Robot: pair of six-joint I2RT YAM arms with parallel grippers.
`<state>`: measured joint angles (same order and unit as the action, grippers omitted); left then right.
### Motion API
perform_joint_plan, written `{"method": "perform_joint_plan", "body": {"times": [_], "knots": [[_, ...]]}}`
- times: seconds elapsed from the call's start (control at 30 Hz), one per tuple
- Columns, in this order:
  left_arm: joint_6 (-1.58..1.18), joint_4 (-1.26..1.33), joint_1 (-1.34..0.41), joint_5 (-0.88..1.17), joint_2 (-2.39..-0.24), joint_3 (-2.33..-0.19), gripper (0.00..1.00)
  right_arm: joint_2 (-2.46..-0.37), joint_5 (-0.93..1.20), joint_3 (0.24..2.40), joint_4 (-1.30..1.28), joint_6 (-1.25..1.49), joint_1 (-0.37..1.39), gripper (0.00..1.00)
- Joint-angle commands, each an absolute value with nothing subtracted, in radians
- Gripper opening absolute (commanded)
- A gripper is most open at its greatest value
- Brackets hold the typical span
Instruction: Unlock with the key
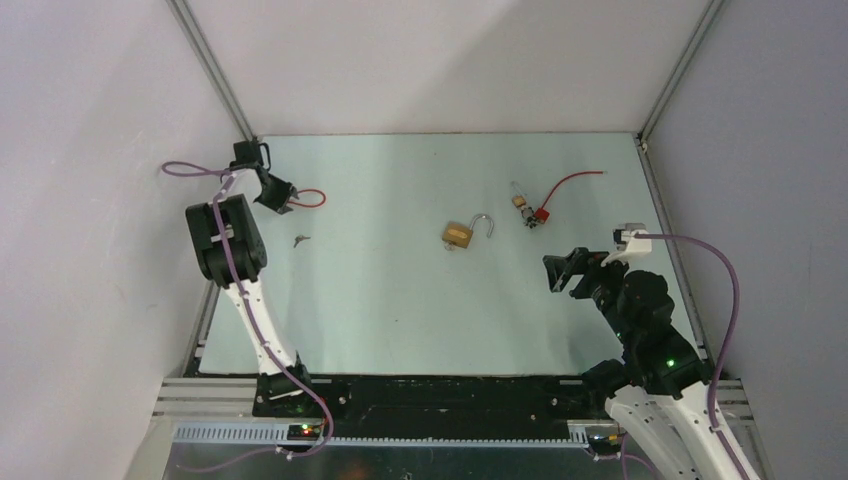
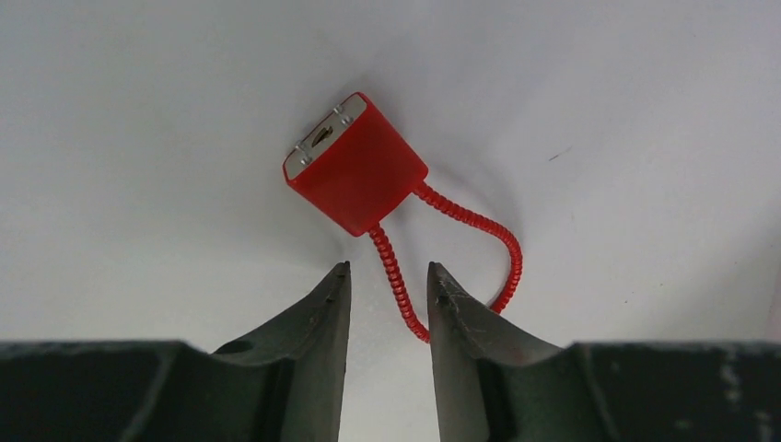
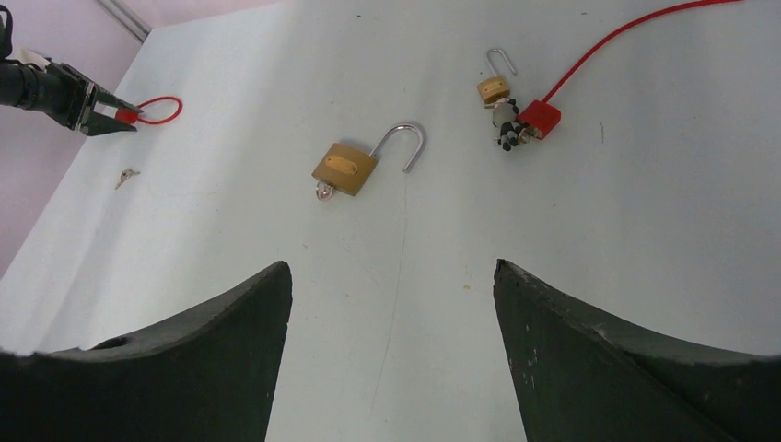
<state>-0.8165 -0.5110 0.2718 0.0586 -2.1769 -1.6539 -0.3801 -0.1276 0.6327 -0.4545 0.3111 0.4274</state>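
The key (image 1: 301, 239) is a tiny silvery piece lying loose on the table at the left; it also shows in the right wrist view (image 3: 126, 175). My left gripper (image 1: 286, 201) is just behind it, low over a red cable padlock (image 2: 355, 170). Its jaws (image 2: 389, 267) are partly open, with the lock's red cable loop (image 2: 396, 285) running between them, not pinched. The brass padlock (image 1: 458, 235) lies mid-table with its shackle (image 3: 410, 143) swung open. My right gripper (image 1: 556, 274) is wide open and empty, to the right of the padlock.
A smaller brass padlock (image 1: 520, 200) and a second red lock (image 1: 541, 213) with a long red cable (image 1: 575, 180) lie at the back right. White walls close in the table on the left, back and right.
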Motion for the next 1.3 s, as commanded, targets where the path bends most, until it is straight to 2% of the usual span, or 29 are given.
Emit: {"method": "perform_joint_plan", "body": {"times": [0.0, 0.17, 0.47, 0.6, 0.77, 0.9, 1.27], "knots": [[-0.875, -0.513, 0.276, 0.092, -2.209, -1.700, 0.39, -0.360, -0.149, 0.681, -0.457, 0.287, 0.419, 0.83], [-0.889, -0.518, 0.276, 0.090, -2.234, -1.717, 0.34, -0.357, -0.149, 0.681, -0.458, 0.290, 0.414, 0.83], [-0.837, -0.538, 0.276, 0.124, -2.205, -1.713, 0.01, -0.363, -0.148, 0.689, -0.446, 0.297, 0.411, 0.83], [-0.723, -0.556, 0.250, 0.160, -2.144, -1.704, 0.00, -0.374, -0.133, 0.689, -0.428, 0.295, 0.410, 0.82], [-0.391, -0.602, 0.157, 0.316, -2.048, -1.695, 0.00, -0.387, -0.108, 0.689, -0.400, 0.291, 0.409, 0.83], [-0.065, -0.710, 0.004, 0.241, -1.945, -1.657, 0.00, -0.394, -0.095, 0.689, -0.393, 0.284, 0.409, 0.83], [0.549, -0.728, -0.356, 0.361, -1.652, -1.282, 0.00, -0.391, -0.050, 0.689, -0.385, 0.285, 0.407, 0.83]]}}
